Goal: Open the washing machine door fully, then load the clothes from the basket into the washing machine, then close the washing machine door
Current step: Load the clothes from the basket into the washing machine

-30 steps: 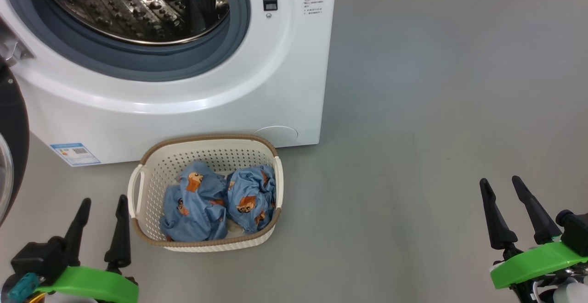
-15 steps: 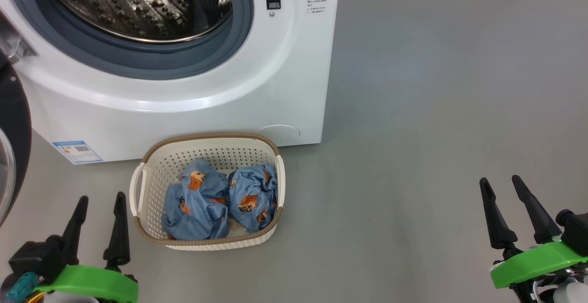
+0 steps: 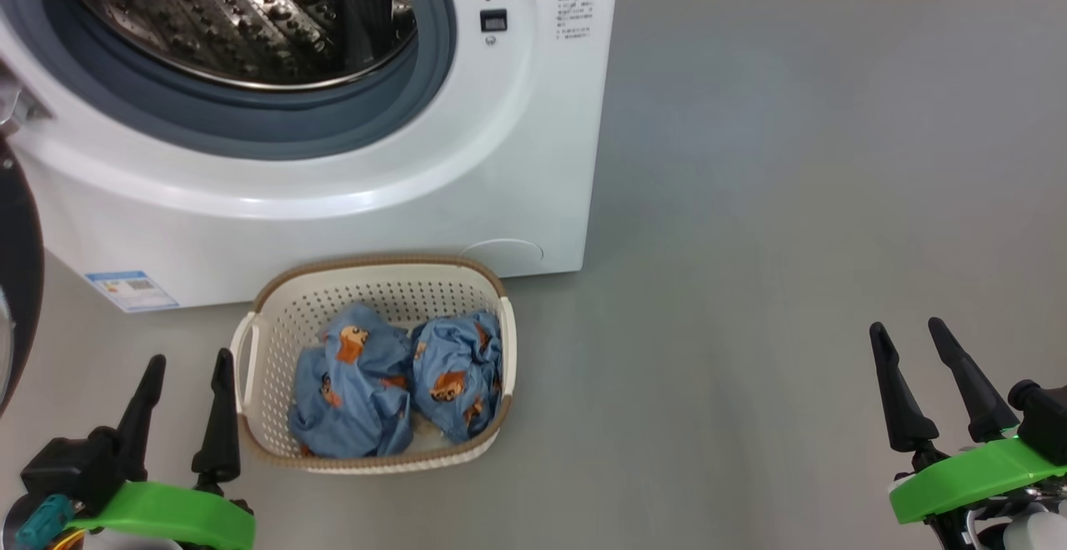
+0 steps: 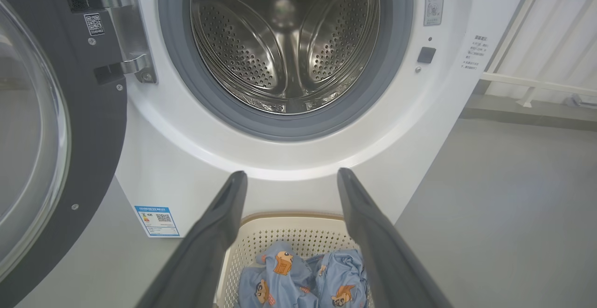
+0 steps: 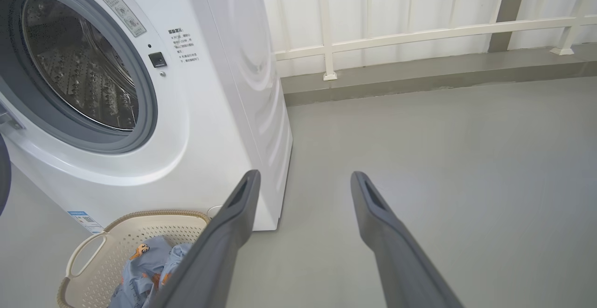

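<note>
- The washing machine point(image 3: 333, 192) stands at the far left with its door point(image 4: 51, 135) swung wide to the left. I judge the opening step done and the loading not yet begun.
- The drum point(image 4: 284, 42) looks bare. The clothes point(image 3: 400, 383) all lie in the basket point(image 3: 375, 265), two blue bundles side by side, on the floor point(image 3: 750, 200) just in front of the machine.
- The left fingers point(image 3: 222, 425) hover near the basket's left handle, spread apart and holding nothing. The right fingers point(image 3: 900, 404) wait well off to the right, also spread and holding nothing.
- The left arm looks best placed for the first pick. It should come in over the left bundle and go down with the fingers wide.
- It should pinch deep into a fold, not a loose edge, so the whole garment comes up.
- The basket is likely light and may slide or rise with the cloth, so the lift should go straight up, clear of the rim.
- The cloth should be carried over the grey seal and well into the drum before letting go, with the arm kept clear of the open door.
- Against the earlier pictures, the whole head view has shifted: machine and basket sit a little lower in it. That is the camera moving.
- The basket, the bundles and both sets of fingers look unchanged.
</note>
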